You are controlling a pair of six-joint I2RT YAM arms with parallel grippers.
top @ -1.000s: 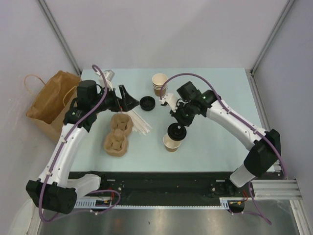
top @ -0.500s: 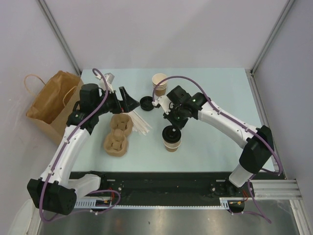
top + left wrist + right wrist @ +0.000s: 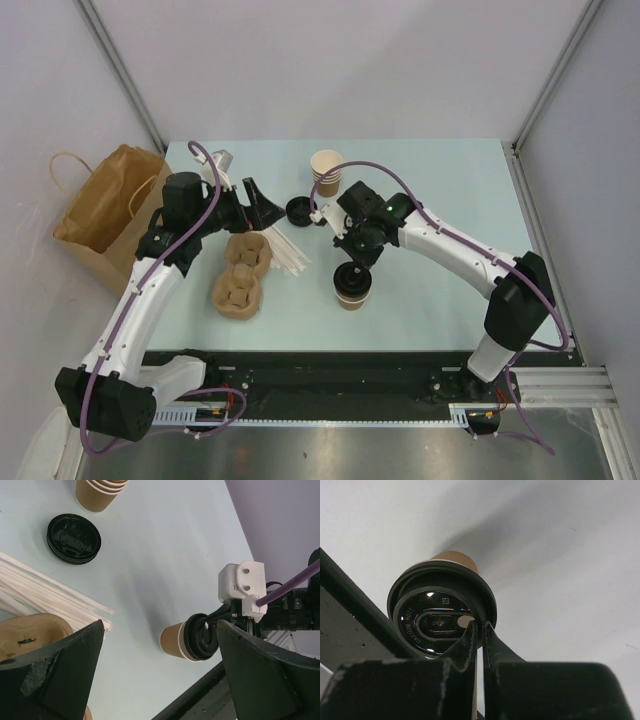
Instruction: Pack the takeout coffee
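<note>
Your right gripper [image 3: 479, 626] pinches the lid [image 3: 437, 611], seemingly seated on its cup [image 3: 351, 297]; left gripper [image 3: 258, 204] spread wide; nothing packed yet.

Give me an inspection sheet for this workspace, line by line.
Surface: pale blue table, no spill seen.
Job's things: cup upright, black lid on top.
Clutter: stacked spare cups, spare lids, straws, cardboard carrier.
Grippers: left gripper open near the straws; right gripper shut on the black lid's rim.
Cables: purple cables looped along both arms, snagging nothing seen.
Surroundings: paper bag beside the table's left edge; grey walls.
</note>
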